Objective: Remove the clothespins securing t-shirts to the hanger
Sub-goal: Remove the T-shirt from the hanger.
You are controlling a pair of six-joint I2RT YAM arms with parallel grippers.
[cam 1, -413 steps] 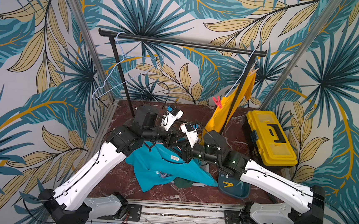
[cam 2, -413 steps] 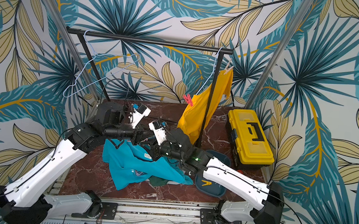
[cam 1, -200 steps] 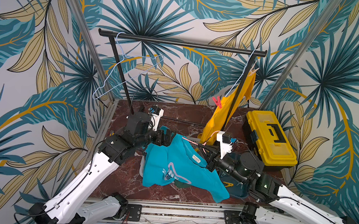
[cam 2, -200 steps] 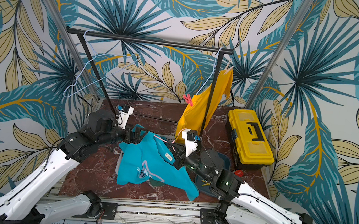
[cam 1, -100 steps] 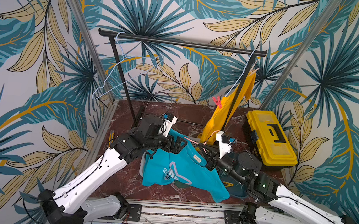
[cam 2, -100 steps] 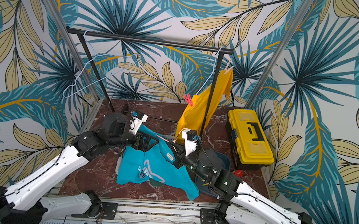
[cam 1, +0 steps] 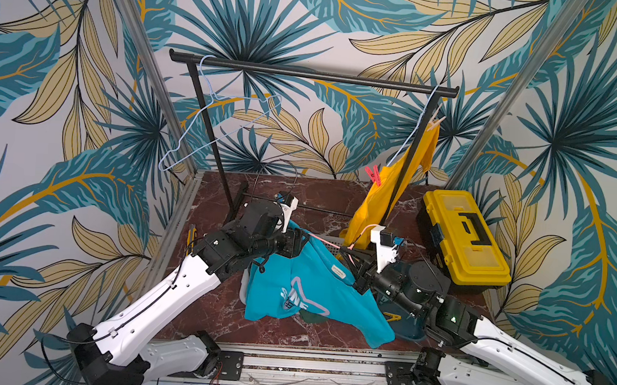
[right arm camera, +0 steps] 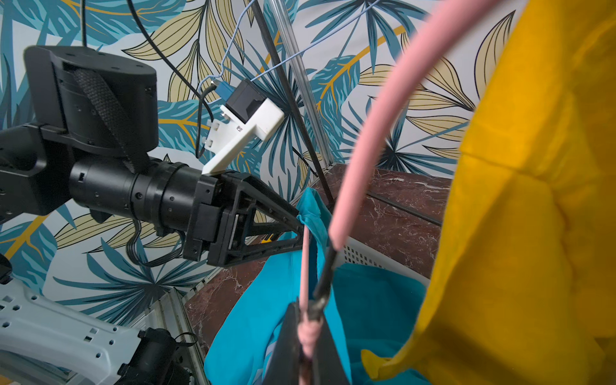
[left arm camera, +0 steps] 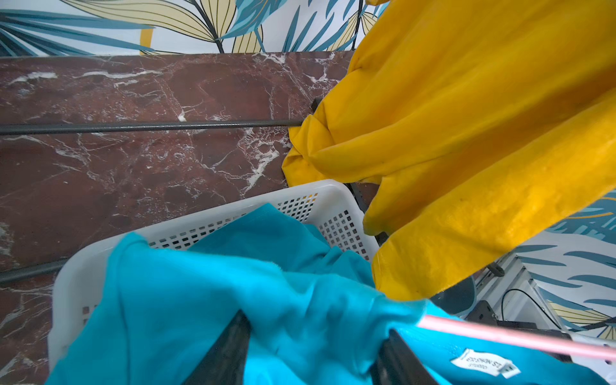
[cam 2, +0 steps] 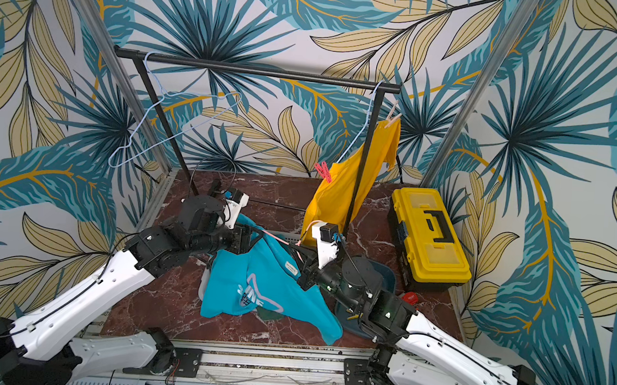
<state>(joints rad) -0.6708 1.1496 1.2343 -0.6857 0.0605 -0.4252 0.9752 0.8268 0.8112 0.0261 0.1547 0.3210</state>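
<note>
The turquoise t-shirt [cam 1: 304, 286] hangs on a pink hanger [cam 1: 327, 241] low over the table. My right gripper [right arm camera: 308, 320] is shut on that hanger's twisted neck. My left gripper [left arm camera: 316, 323] has its jaws round the bunched shoulder cloth at the hanger's far end, cloth touching both fingers [left arm camera: 230, 350]. No clothespin shows on this shirt. The yellow t-shirt [cam 1: 384, 202] hangs on the rack, held by a red-pink clothespin [cam 1: 374, 175] and a pale peach one [cam 1: 436, 122]. A dark green t-shirt [cam 1: 309, 315] peeks out under the turquoise one.
A white perforated basket [left arm camera: 233, 220] sits under the turquoise shirt. A dark blue bowl [cam 1: 410, 330] beside my right arm holds a yellow clothespin [cam 1: 391, 315]. A yellow toolbox [cam 1: 463, 245] stands at the right. An empty blue wire hanger [cam 1: 222, 128] hangs on the black rack [cam 1: 308, 72].
My left arm came down at the shirt's shoulder and its jaws opened and are now closing round the cloth. My right gripper closed on the pink hanger, held off the table.
</note>
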